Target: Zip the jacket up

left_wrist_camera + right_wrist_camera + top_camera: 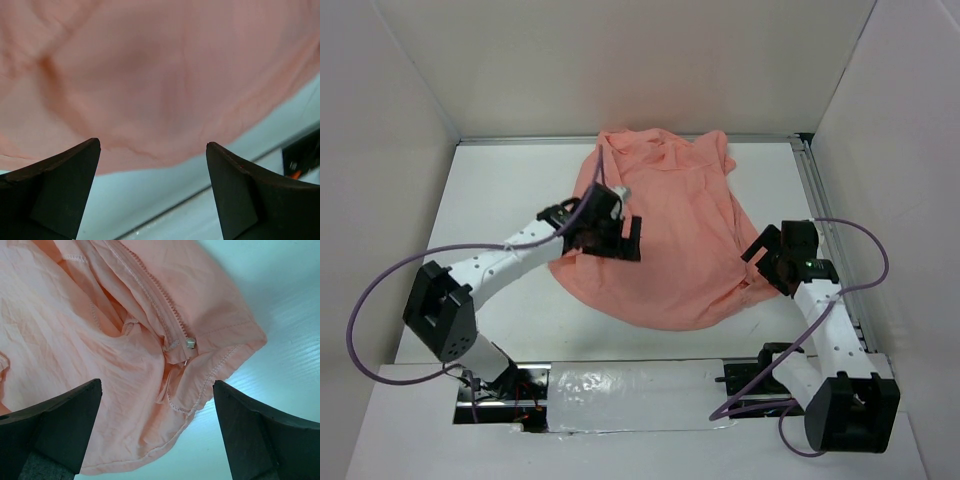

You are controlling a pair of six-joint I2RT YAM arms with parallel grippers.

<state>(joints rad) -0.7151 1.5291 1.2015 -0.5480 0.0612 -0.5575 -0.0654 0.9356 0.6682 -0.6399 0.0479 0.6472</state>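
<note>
1. Left wrist view: the left gripper [152,146] stands wide open. Its 2 dark, matte, wedge-shaped fingers [65,185] are spread apart with nothing between them, just short of the jacket's edge.
2. Beyond the tips the jacket [150,75] fills the upper part of the view. It is thin salmon-pink cloth, mostly smooth with a few soft creases, and its curved edge lies on the pale table [150,180].
3. Right wrist view: the right gripper [157,385] is likewise open and holds nothing. Its 2 dark fingers frame a corner of the jacket's front opening.
4. Between those fingers a zipper track [160,305] of small pink teeth runs diagonally down to a small pale knob [190,343]. The knob sits close to the stitched hem [220,365], where the cloth is folded and finely wrinkled.
5. Right of the hem corner, bare glossy white table shows.
6. Top external view: the jacket lies in a rounded, crumpled heap mid-table and reaches the far wall. The left gripper sits over its left edge, the right gripper at its near right edge.
7. Open table lies left of the heap and in front of it. A metal rail [820,200] runs along the right edge, and white walls [640,60] close 3 sides.
8. Purple cables [380,300] loop from both arms, and a silvery strip [630,392] lies between their bases.
</note>
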